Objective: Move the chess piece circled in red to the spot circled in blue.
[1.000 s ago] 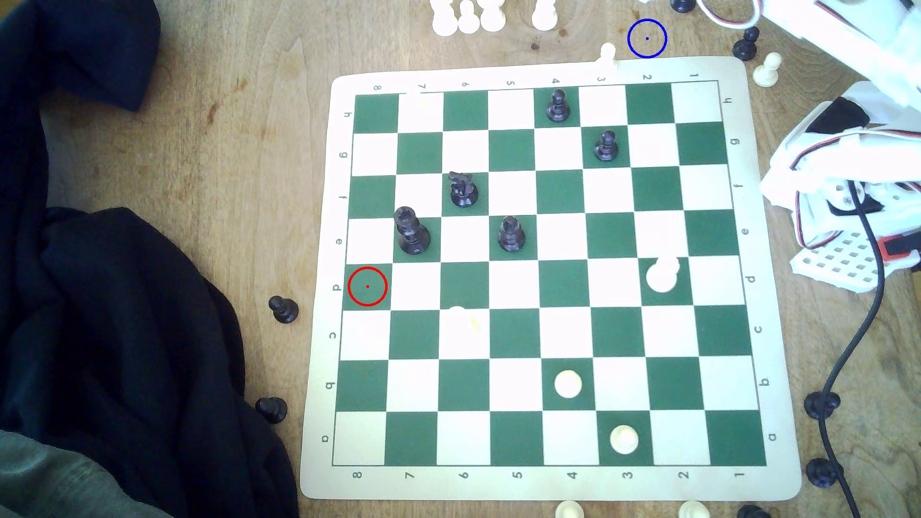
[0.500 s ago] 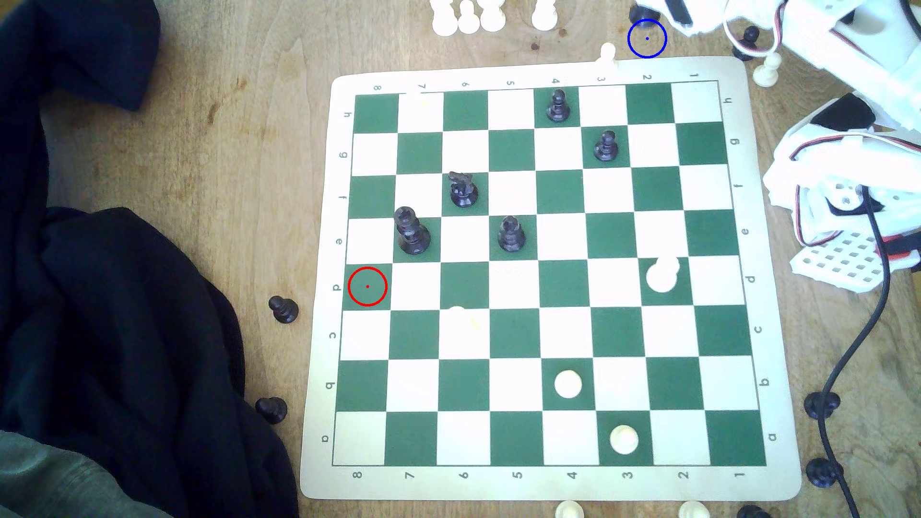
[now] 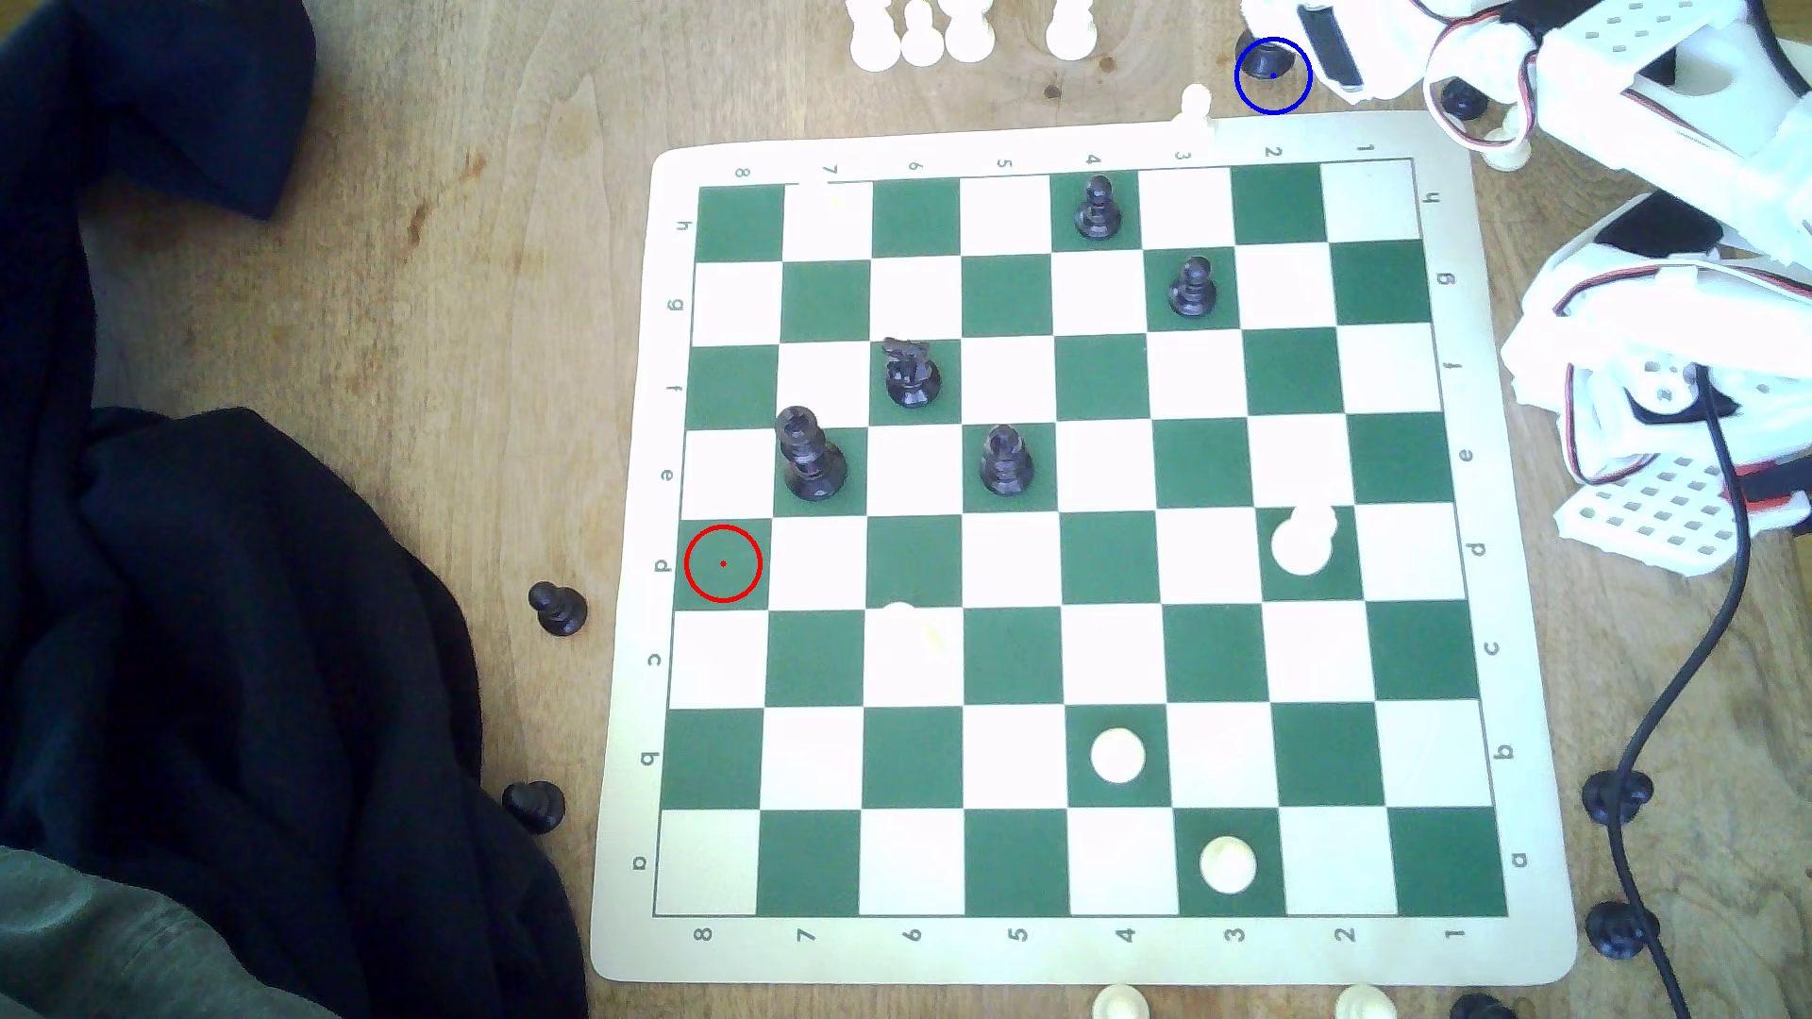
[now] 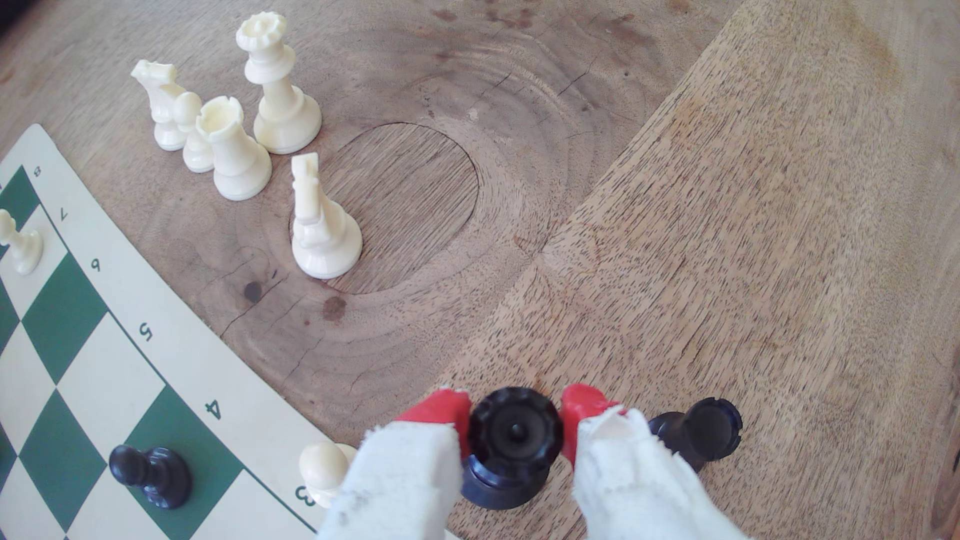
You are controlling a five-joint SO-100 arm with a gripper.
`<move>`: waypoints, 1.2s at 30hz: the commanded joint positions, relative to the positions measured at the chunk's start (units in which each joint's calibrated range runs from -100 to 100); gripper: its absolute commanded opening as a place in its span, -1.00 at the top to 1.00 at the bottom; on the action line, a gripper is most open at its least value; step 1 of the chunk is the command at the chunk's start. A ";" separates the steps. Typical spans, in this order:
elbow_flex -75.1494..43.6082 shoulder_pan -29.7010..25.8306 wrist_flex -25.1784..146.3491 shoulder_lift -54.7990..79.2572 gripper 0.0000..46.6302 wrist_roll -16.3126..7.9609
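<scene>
Black notched-crown piece [image 4: 515,431] upright on the wooden table [image 4: 779,233] inside the blue ring [image 3: 1273,75], just off the chessboard's far edge [image 3: 1069,137], clamped at the crown between red-tipped gripper [image 4: 514,420], black rook [image 4: 698,431] just beside, white pieces [image 4: 244,124] grouped nearby.

Light-brown wood table [image 3: 392,245] w/ visible grain, dark stains, knots. Round inset patch [image 4: 400,207] of darker wood in tabletop, ringed by curved grain. Dark cloth [image 3: 245,637] heaped along exterior view's left edge. Bright, even light; whites washed out.
</scene>
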 commanded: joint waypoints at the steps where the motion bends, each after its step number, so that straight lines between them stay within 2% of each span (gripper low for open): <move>1: -0.25 0.16 -0.92 -0.16 0.99 0.05; 21: 0.93 -0.86 0.47 1.28 0.93 -0.10; 31: 2.02 -1.02 -2.40 3.06 0.55 0.15; 36: 2.47 -0.86 -2.40 1.62 0.25 0.20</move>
